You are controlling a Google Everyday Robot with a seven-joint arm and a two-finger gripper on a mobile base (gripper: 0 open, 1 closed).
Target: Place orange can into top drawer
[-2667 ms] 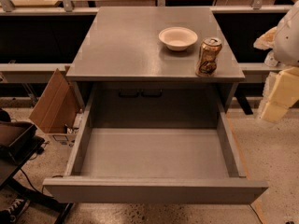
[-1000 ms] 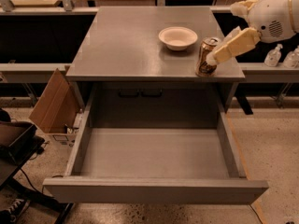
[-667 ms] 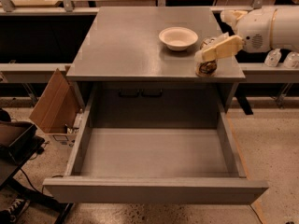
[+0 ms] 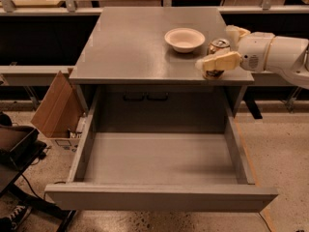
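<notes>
The orange can [image 4: 216,46] stands upright near the front right corner of the grey cabinet top [image 4: 130,47]. My gripper [image 4: 215,48] reaches in from the right at can height. It is open, with one cream finger [image 4: 217,62] across the can's front and the other finger [image 4: 232,32] behind it, so the can stands between the jaws. The top drawer [image 4: 159,197] is pulled fully out below the cabinet top and holds nothing.
A white bowl [image 4: 184,38] sits on the cabinet top just left of the can. An open cardboard box [image 4: 57,110] leans against the cabinet's left side. A black object [image 4: 14,146] is at the lower left. Benches run along the back.
My arm has swung in from the right and dropped to can height. The gripper now straddles the can, which has not moved.
</notes>
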